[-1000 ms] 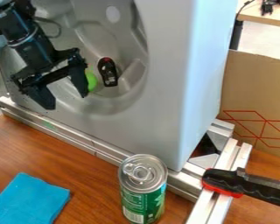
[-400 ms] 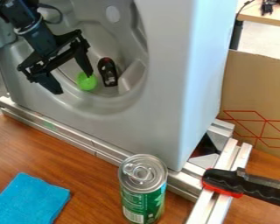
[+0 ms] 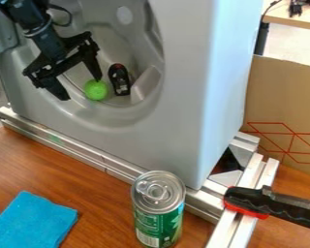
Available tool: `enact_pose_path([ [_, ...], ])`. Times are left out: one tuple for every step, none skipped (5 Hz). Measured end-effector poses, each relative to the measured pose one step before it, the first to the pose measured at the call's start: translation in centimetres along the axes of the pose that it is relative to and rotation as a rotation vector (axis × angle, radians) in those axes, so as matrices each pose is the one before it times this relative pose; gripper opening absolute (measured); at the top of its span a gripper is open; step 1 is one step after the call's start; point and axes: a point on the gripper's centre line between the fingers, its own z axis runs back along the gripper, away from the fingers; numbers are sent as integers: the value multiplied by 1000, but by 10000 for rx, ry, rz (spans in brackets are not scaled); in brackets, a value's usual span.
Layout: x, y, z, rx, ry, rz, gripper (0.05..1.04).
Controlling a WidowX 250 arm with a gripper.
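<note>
My gripper (image 3: 84, 89) hangs open at the upper left, over the front of the round recess in the grey appliance (image 3: 177, 97). Nothing is between its fingers. Just below its right fingertip is a green ball (image 3: 95, 90) inside the recess; whether they touch I cannot tell. To the right of the ball lies a black object with a red tip (image 3: 119, 80). Down on the wooden table stand a green can with a silver top (image 3: 158, 208) and, at the lower left, a blue cloth (image 3: 33, 221).
A metal rail (image 3: 86, 156) runs along the appliance's lower edge. Another rail pair carries a black and red clamp handle (image 3: 264, 203) at the lower right. Behind it stands a cardboard sheet (image 3: 284, 97). The recess's curved rim lies under the gripper.
The gripper has moved slightly right and upward across the recess, still open. More of the green ball shows beside its right finger. The other things have stayed put.
</note>
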Motion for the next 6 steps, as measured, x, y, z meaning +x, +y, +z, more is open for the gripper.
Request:
enact_pose_path([
  [17, -703, -1108, 5, 19, 111, 1003],
  [727, -96, -444, 95, -194, 343, 1003],
  [-44, -252, -779, 93, 113, 204, 1003],
  [101, -128, -139, 10, -12, 197, 1003],
  [381, 48, -561, 128, 17, 89, 1003],
  [412, 125, -652, 120, 43, 109, 1003],
])
